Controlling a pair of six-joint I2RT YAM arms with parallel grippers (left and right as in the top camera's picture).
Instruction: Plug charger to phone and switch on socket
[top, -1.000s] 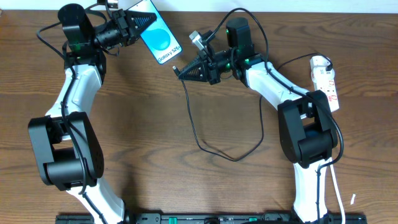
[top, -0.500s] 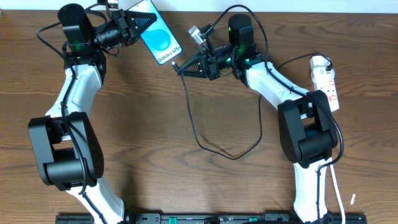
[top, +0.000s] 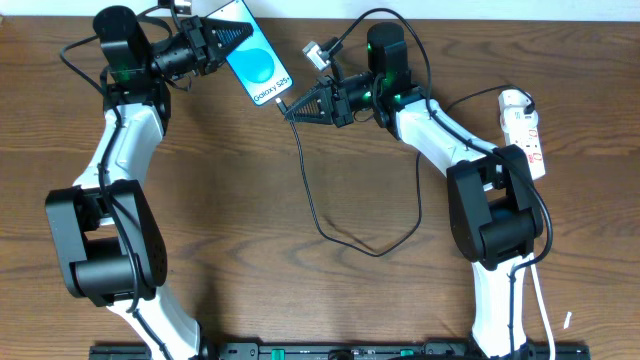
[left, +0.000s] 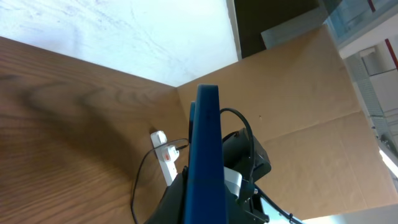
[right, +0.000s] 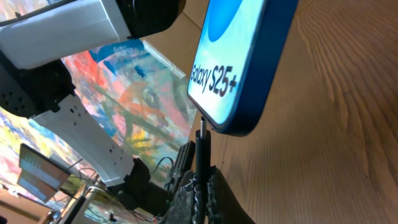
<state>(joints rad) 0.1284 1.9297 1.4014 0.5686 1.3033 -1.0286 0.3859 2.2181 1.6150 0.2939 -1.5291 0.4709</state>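
The phone (top: 258, 62), blue screen lit with "Galaxy S25" text, is held off the table at the back, with my left gripper (top: 236, 36) shut on its upper end. In the left wrist view the phone (left: 206, 149) shows edge-on between the dark fingers. My right gripper (top: 293, 109) is shut on the charger (top: 312, 200) just behind its plug. The plug tip (right: 203, 126) points up at the phone's bottom edge (right: 239, 121) and touches or nearly touches it. The black cable loops across the table. The white socket (top: 525, 128) lies at the right edge.
A brown cardboard wall (left: 298, 106) stands beyond the table's right edge. Both arm bases (top: 100, 250) (top: 495, 225) stand at the front. The socket (left: 163, 155) is also visible in the left wrist view, beyond the right arm.
My right gripper has moved the plug only slightly, at the phone's bottom end. The left gripper and phone have stayed put.
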